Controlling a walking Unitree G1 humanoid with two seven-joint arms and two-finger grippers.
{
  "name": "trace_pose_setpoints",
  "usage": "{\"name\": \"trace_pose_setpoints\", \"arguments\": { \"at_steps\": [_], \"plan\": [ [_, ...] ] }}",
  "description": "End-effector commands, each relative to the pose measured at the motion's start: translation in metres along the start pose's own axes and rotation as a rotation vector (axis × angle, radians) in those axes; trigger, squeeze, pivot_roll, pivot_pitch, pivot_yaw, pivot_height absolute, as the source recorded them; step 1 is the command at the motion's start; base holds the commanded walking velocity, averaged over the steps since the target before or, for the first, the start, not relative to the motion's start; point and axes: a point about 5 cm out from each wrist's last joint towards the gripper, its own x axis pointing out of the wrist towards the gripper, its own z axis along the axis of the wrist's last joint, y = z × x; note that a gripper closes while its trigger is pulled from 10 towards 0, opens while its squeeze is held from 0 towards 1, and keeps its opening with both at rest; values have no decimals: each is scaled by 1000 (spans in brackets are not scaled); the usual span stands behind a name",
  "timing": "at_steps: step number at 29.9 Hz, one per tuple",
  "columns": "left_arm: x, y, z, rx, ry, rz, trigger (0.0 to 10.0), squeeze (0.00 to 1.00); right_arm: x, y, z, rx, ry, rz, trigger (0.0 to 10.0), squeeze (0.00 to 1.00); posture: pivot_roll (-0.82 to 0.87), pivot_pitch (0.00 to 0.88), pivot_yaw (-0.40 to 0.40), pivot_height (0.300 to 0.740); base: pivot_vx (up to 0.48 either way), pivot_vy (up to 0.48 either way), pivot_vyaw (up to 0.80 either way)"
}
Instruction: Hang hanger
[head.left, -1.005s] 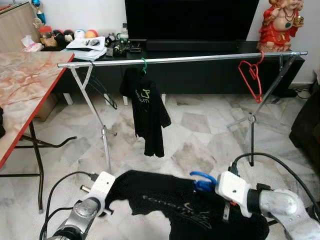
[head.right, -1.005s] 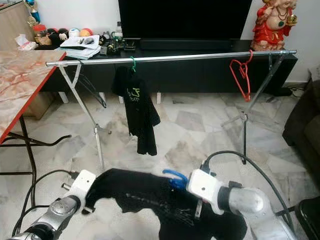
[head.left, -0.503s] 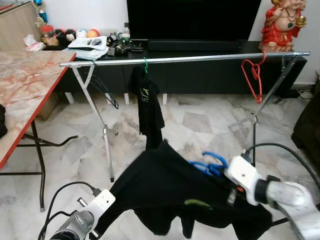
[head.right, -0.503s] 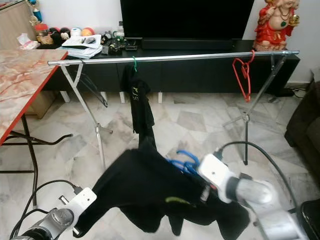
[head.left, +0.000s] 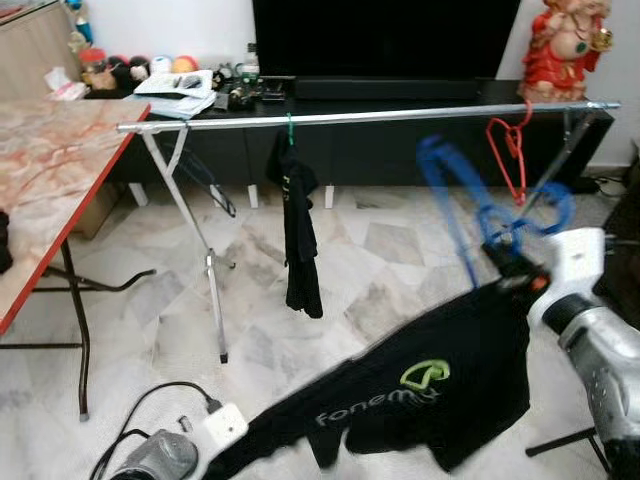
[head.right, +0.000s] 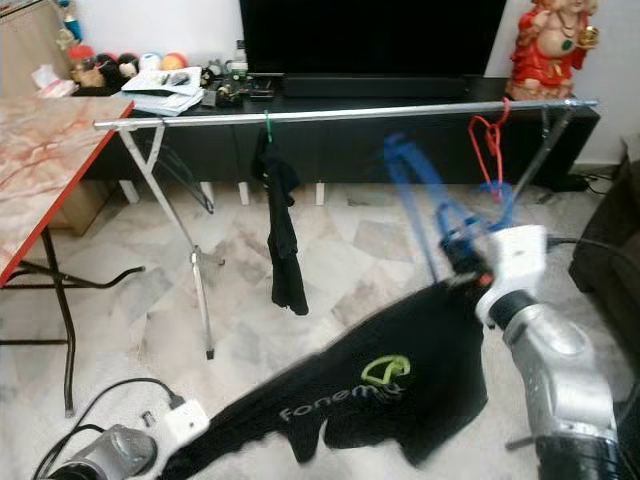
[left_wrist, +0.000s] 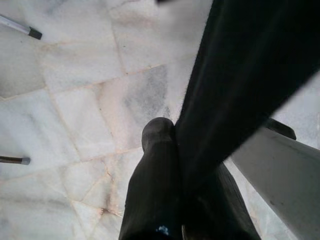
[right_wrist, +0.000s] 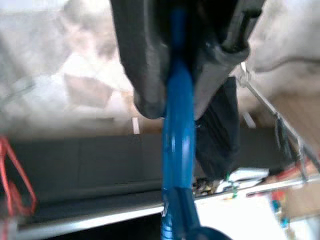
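The right gripper (head.left: 512, 250) has its jaws clamped on the blue hanger (head.left: 450, 190), raised just below the rail (head.left: 360, 117). The black shirt (head.left: 400, 390) stretches from the hanger down to the left gripper (left_wrist: 165, 165), whose jaws pinch the shirt well above the floor (head.left: 390, 260).

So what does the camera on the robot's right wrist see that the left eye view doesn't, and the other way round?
The right wrist view shows up close the two black fingers shut around the blue plastic hanger.

The left eye view shows the whole scene: the long silver clothes rail, the marble-topped table with a red edge, the empty red hanger, the black T-shirt with a green logo and the left tool holding its lower end.

Both show the right tool, the blue hanger, the rail and the small black garment hanging on it.
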Motion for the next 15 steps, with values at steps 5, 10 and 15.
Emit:
{"name": "trace_pose_setpoints", "arguments": {
  "at_steps": [5, 10, 15],
  "plan": [
    [-4, 2, -22, 19, 84, -8, 0, 0, -5, -9, 9, -11, -57, -90, 10000, 0, -100, 78, 16, 740, 0, 0, 0],
    [-8, 15, 4, -31, -74, 15, 0, 0, -8, 26, 9, 159, -277, 132, 10000, 0, -95, 76, 17, 740, 0, 0, 0],
    [-15, 26, 25, -69, -210, 4, 0, 0, -7, 40, -24, 181, -173, 209, 10000, 0, -85, 75, 19, 740, 0, 0, 0]
  ]
}}
